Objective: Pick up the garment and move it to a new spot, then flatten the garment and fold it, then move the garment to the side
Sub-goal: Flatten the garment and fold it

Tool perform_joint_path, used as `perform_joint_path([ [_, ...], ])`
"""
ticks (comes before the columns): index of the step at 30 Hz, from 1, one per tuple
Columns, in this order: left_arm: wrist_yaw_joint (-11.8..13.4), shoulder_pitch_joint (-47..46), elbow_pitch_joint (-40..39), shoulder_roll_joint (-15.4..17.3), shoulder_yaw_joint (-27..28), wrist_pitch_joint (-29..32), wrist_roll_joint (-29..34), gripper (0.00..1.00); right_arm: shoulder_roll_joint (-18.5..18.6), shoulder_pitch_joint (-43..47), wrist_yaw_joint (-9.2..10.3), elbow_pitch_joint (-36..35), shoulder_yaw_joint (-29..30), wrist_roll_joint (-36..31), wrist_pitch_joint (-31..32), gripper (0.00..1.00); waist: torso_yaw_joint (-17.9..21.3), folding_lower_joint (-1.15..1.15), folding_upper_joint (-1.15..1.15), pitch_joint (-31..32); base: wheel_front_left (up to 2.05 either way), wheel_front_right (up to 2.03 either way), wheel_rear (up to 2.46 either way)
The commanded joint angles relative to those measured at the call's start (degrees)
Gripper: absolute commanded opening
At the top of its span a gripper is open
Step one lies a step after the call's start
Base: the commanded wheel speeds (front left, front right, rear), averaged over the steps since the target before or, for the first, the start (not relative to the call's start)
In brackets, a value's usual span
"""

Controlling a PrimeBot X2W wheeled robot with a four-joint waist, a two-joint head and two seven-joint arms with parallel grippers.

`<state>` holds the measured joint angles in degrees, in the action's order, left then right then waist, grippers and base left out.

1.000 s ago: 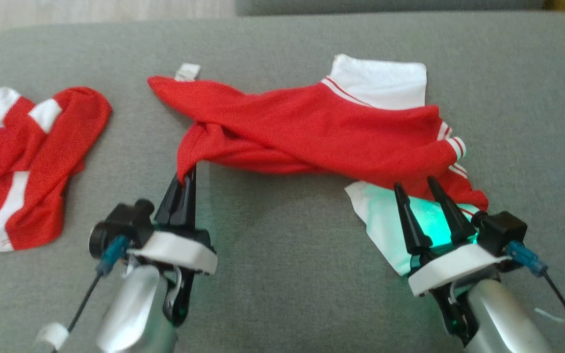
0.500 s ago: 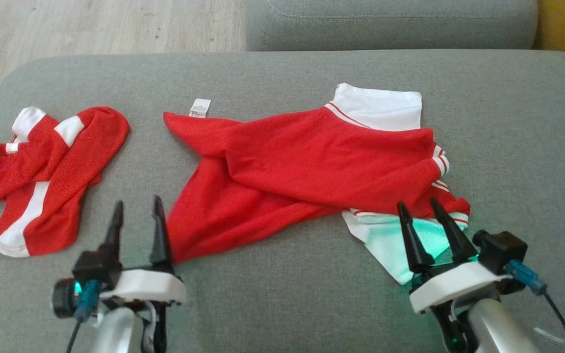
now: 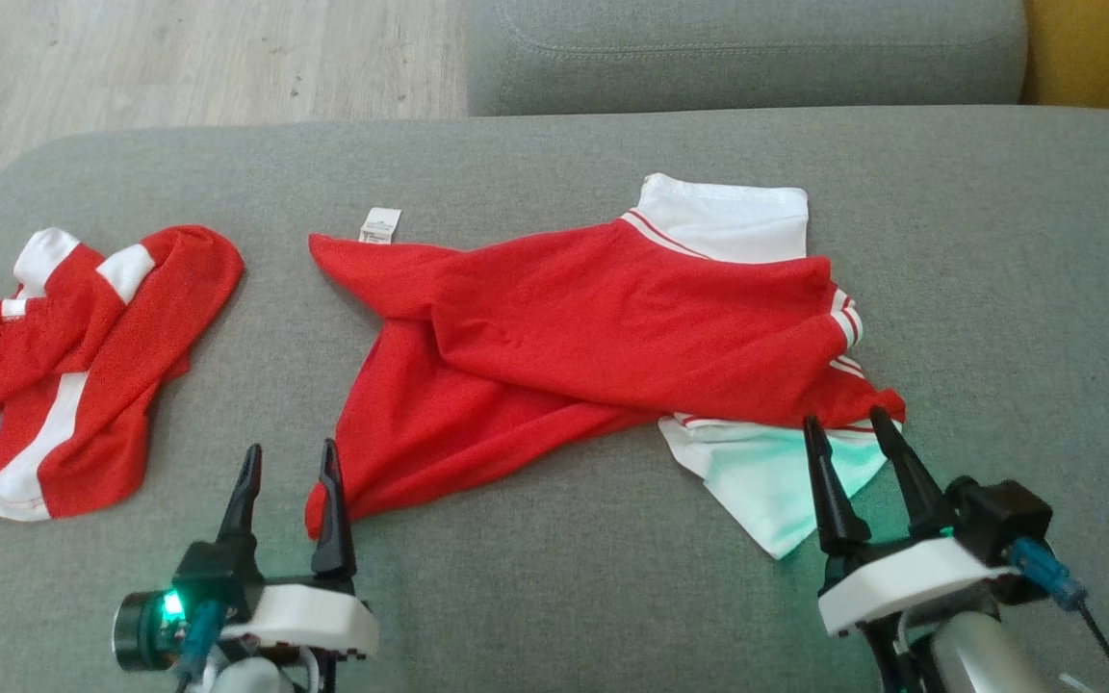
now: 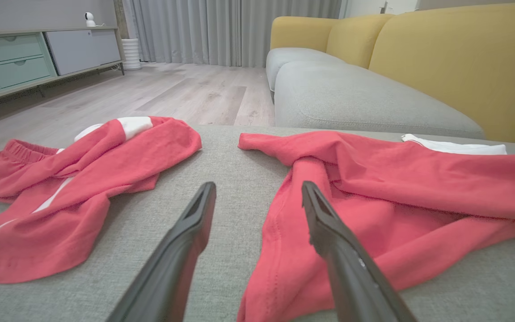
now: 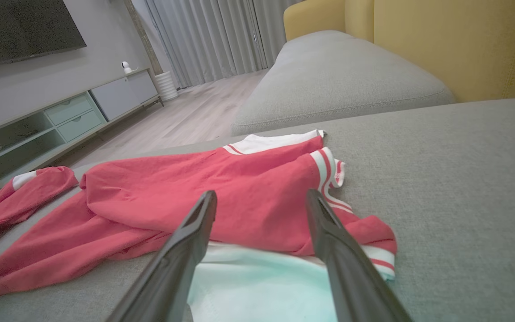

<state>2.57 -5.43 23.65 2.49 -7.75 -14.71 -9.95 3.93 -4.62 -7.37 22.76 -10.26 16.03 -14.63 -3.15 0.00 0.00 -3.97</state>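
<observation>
Crumpled red mesh jersey with white striped-trim panels [image 3: 593, 337] lies mid-seat on the grey fabric sofa cushion [image 3: 535, 577], spread left to right, not flat. Left hand [image 3: 290, 446] open and empty, low at the jersey's near-left corner; inner finger right at the red hem, contact unclear. Right hand [image 3: 844, 417] open and empty, fingertips over the white panel at the near-right end. Bunched red shorts with white stripes [image 3: 83, 366] lie apart, far left.
</observation>
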Motion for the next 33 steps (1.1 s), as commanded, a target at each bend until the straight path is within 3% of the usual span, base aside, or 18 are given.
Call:
perform_joint_path([
  [1,0.4,-0.8,-2.1,0.4,1.2,-0.3,0.3,1.0,-0.6,-0.3,-0.12,-1.3,-1.0,-0.5,-0.4,1.0,0.0,0.0,0.0,0.2,0.0,0.0,0.0],
  [16,0.4,3.6,-2.3,0.4,-2.6,-0.3,-0.2,1.0,-0.9,2.7,-0.12,12.4,-2.5,-1.9,-0.4,1.0,-0.8,0.0,0.0,0.9,0.0,0.0,0.0],
  [29,0.4,3.0,-2.1,0.4,-3.3,-0.3,-0.7,1.0,-1.0,-1.8,-0.12,17.8,-10.9,7.7,-0.4,1.0,-3.2,0.0,0.0,-0.3,0.0,0.0,0.0],
  [30,0.4,3.0,-2.0,0.4,-3.2,-0.3,-0.7,1.0,-1.0,-2.0,-0.12,18.2,-11.3,8.3,-0.4,0.95,-3.3,0.0,0.0,-0.4,0.0,0.0,0.0],
  [32,0.4,3.0,-2.0,0.4,-3.1,-0.3,-0.7,1.0,-1.0,-2.2,-0.12,18.9,-11.6,9.2,-0.4,0.0,-3.4,0.0,0.0,-0.4,0.0,0.0,0.0],
  [33,0.4,3.1,-1.9,0.4,-3.0,-0.3,-0.8,1.0,-1.0,-2.3,-0.12,19.0,-11.7,9.6,-0.4,0.0,-3.3,0.0,0.0,-0.4,0.0,0.0,0.0],
])
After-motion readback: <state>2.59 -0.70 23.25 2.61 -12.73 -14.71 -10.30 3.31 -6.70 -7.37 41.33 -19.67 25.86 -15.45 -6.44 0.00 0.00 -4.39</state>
